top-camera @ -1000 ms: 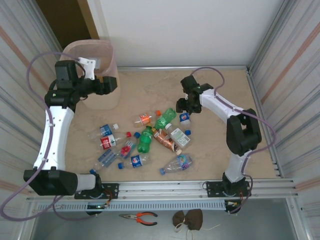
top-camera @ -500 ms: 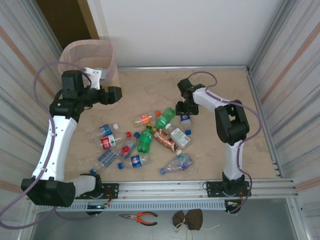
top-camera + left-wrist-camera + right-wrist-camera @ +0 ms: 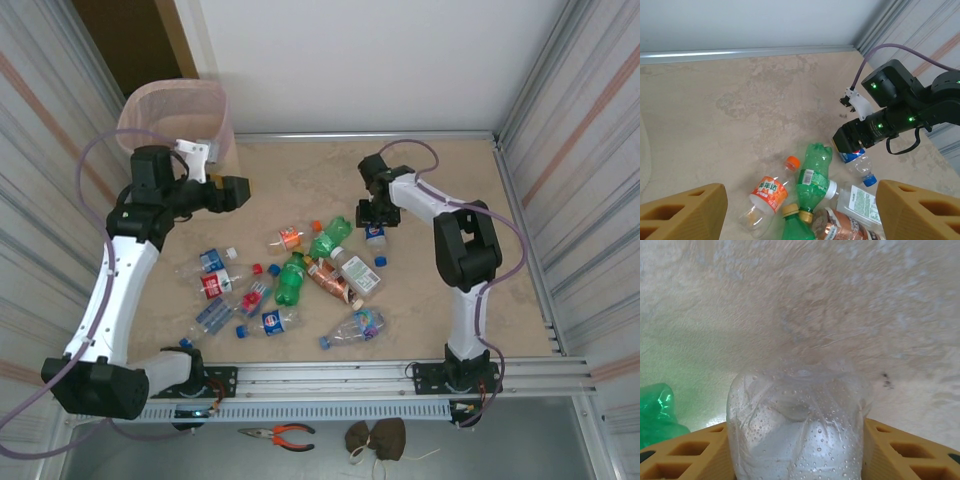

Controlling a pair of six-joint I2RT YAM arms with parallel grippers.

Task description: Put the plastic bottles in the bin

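Right gripper [image 3: 373, 219]: fingers pinch a clear blue-labelled bottle [image 3: 795, 440] lying on the table [image 3: 300, 170]. Left gripper [image 3: 240, 192]: fingers spread, empty, near the pink bin [image 3: 200, 110]. Other bottles [image 3: 291, 280] scattered mid-table.

The beige marbled table [image 3: 290, 175] has plastic bottles [image 3: 291, 280] lying scattered across its middle, a clear bottle [image 3: 374, 234] at the cluster's far right edge. The pink bin [image 3: 170, 100] stands at the far left corner.

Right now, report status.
Left gripper open, empty, near bin. Right gripper shut on clear bottle, on the table. Green bottle lies close beside it.
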